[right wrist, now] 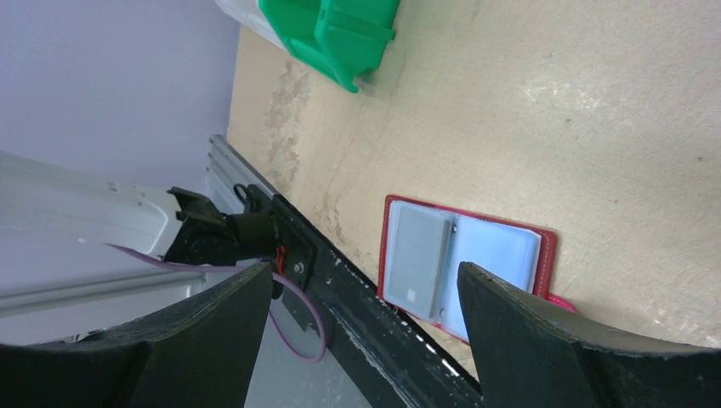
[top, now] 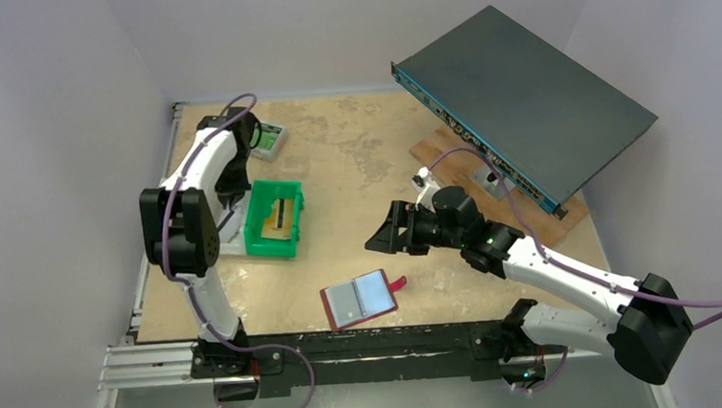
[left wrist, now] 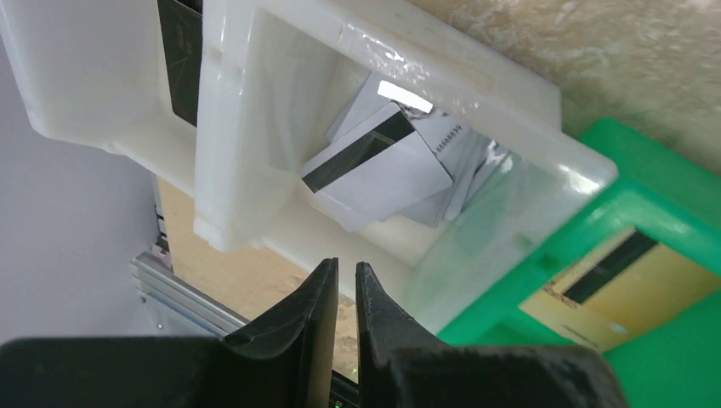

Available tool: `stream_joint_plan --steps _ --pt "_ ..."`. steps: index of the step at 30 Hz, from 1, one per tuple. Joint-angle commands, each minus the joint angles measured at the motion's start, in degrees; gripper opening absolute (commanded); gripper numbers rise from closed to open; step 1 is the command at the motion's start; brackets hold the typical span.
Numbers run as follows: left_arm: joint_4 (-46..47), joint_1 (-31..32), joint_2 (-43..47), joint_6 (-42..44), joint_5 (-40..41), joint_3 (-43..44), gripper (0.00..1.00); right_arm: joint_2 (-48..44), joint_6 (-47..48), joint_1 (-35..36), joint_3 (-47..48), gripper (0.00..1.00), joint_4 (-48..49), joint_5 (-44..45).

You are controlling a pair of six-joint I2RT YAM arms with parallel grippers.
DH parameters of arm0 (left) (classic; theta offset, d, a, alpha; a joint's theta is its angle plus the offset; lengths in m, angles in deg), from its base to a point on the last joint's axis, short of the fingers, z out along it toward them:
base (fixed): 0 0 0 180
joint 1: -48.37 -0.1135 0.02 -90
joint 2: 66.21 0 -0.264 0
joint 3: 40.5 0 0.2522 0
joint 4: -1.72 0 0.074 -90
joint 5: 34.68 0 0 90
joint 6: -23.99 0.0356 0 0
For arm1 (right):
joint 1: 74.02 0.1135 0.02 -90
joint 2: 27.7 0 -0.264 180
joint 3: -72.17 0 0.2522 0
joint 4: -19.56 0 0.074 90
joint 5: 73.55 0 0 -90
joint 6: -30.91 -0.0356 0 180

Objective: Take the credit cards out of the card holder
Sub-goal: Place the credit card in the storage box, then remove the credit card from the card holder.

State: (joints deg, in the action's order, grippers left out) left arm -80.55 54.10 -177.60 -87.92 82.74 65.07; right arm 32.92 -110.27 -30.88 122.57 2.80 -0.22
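My left gripper point(left wrist: 344, 285), jaws nearly together and empty, hangs above the translucent white plastic bin point(left wrist: 255, 102) containing white magnetic-stripe credit cards point(left wrist: 374, 161). My right gripper point(right wrist: 361, 293) stands wide open, empty, above the opened red folding card holder point(right wrist: 463, 263).

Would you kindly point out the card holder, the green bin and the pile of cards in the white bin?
card holder point(top: 359, 300): top external view, on its open pale inner pockets.
green bin point(top: 261, 232): top external view, on its left wall.
pile of cards point(left wrist: 374, 166): left wrist view, on the topmost card, below its black stripe.

Showing: 1 red card holder point(top: 358, 300) lying open below right gripper point(right wrist: 357, 297), 1 green bin point(top: 276, 220), 1 white bin point(left wrist: 255, 102). Approx 4 credit cards point(left wrist: 374, 166) sitting piled in white bin ahead of left gripper point(left wrist: 346, 280); exact count unclear w/ overlap.
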Motion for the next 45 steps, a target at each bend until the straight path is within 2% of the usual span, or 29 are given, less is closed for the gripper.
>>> stream_joint_plan --steps 1,3,8,13,16,20,27,39,45 --pt "0.3 -0.2 9.9 0.2 -6.4 -0.8 0.14 0.3 2.3 0.1 1.8 0.82 -1.8 3.1" --pt "1.6 -0.1 13.9 0.1 -10.9 -3.1 0.17 0.9 3.1 0.2 2.1 0.84 -2.8 4.2" --pt "5.9 2.0 25.4 -0.8 -24.1 -12.0 0.37 3.8 5.4 2.8 3.8 0.86 -6.0 8.9" --pt "10.3 6.5 35.5 -4.1 -35.4 -21.4 0.46 8.9 5.5 10.5 7.0 0.84 -7.7 16.3" --pt "11.8 10.1 40.5 -6.7 -36.4 -26.4 0.46 13.6 4.6 15.0 9.2 0.79 -8.2 19.2" --pt "15.3 12.2 46.2 -10.7 -38.3 -34.8 0.46 20.1 2.8 20.4 12.1 0.66 -9.2 23.3" --pt "19.3 12.7 52.7 -12.8 -41.4 -45.9 0.46 30.2 -0.1 26.4 18.2 0.64 -12.7 27.6" --pt "22.3 15.6 54.9 -16.0 -43.2 -51.2 0.45 40.4 -1.7 28.8 25.9 0.62 -19.8 32.2" --pt "23.2 16.4 54.3 -16.6 -43.1 -51.9 0.45 42.8 -2.0 28.8 26.7 0.55 -21.1 32.2"
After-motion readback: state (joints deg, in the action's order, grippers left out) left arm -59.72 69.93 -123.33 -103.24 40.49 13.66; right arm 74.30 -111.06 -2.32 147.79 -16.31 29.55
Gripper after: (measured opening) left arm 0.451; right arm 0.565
